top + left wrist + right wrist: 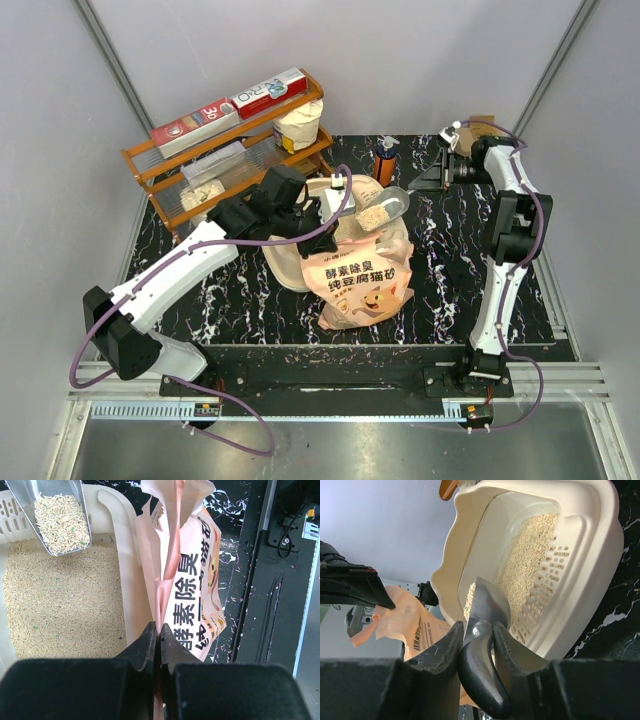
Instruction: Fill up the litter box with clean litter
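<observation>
The cream litter box (120,540) lies beside the peach bag (192,595), with clean litter (65,605) spread over its floor. From above, much of the box (283,262) shows behind the bag (362,280). My left gripper (160,626) is shut on the bag's upper edge and holds it upright (322,212). My right gripper (479,626) is shut on the black handle of a metal scoop (489,602). The scoop (60,520) hangs over the box's slotted end, full of litter (378,213). The right wrist view shows the box (600,555) and its litter (530,560).
An orange wooden rack (230,150) with boxes and a white sack stands at the back left. An orange bottle (385,160) stands behind the bag. The right arm (505,220) rises along the right side of the black marbled table (450,290).
</observation>
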You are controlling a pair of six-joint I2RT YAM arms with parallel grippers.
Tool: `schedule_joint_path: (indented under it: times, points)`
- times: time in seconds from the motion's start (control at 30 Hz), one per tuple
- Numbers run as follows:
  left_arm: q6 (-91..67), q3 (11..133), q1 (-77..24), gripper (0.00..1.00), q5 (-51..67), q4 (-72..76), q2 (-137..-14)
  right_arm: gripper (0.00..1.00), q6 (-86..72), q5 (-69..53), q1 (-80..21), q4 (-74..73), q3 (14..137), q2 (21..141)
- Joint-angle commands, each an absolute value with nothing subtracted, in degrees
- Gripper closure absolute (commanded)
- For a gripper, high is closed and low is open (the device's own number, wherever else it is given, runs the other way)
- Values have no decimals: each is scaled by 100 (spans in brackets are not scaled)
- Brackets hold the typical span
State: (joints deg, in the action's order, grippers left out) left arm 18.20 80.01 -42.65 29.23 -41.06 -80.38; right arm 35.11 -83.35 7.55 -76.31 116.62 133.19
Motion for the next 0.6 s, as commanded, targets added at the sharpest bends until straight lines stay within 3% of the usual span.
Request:
schedule_joint_path:
  times: [0.0,0.17,0.4,0.57]
  points:
    - [1854,7989,-4236,100,2891,-4219,-8024,100,3682,-9080,510,-9211,12172,13280]
    - [1872,7998,-4236,100,2927,-4219,-8033,100,3125,-8535,325,-8703,12559,13289]
    - [1986,8051,-4236,100,2909,-4228,-7928,100,-367,-7094,299,-4514,11805,12402]
    - [2153,8138,-4236,100,2874,-4236,-7814,100,-370,-6312,71,-4281,11366,11805]
